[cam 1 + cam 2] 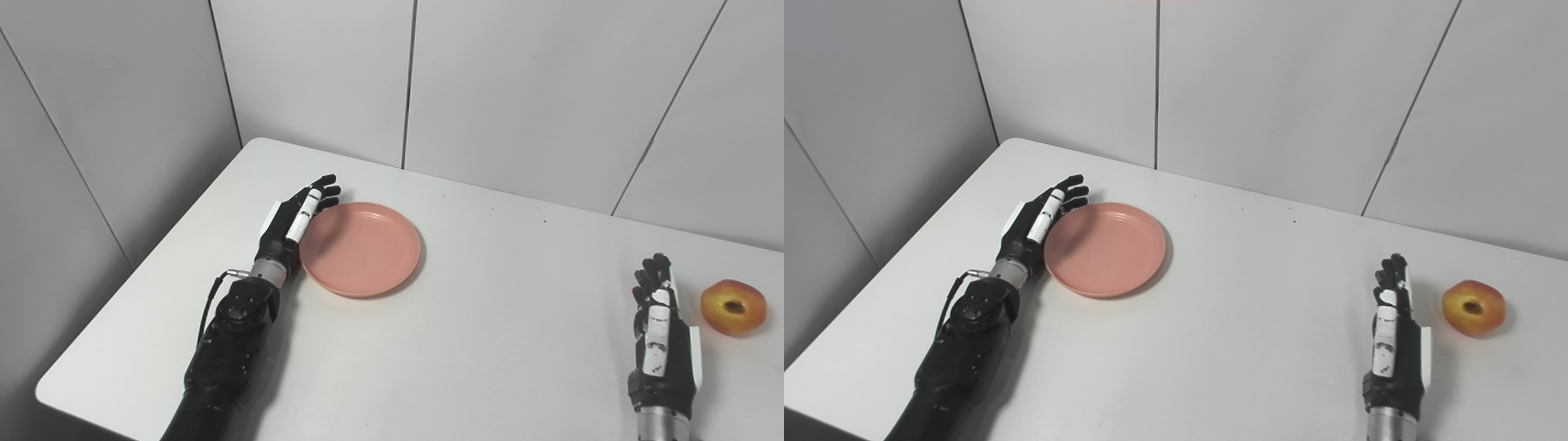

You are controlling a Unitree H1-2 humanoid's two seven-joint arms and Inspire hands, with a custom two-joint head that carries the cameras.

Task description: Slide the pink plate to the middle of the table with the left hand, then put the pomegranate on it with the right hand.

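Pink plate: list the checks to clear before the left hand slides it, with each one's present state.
1. Left hand against the pink plate's left rim: ok.
2. Plate holds nothing: ok.
3. Table toward the middle free of things: ok.
4. Plate at the middle: not ok, it lies left of it.
5. Right hand open, apart from the pomegranate: ok.
6. Firmness of the left hand's contact: cannot tell.

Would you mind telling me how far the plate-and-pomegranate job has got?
Nothing looks finished. In hand: the left hand lies flat against the pink plate's left rim, placed to push; the plate sits left of centre. Left: the pomegranate rests on the table beside the open right hand, not touching.
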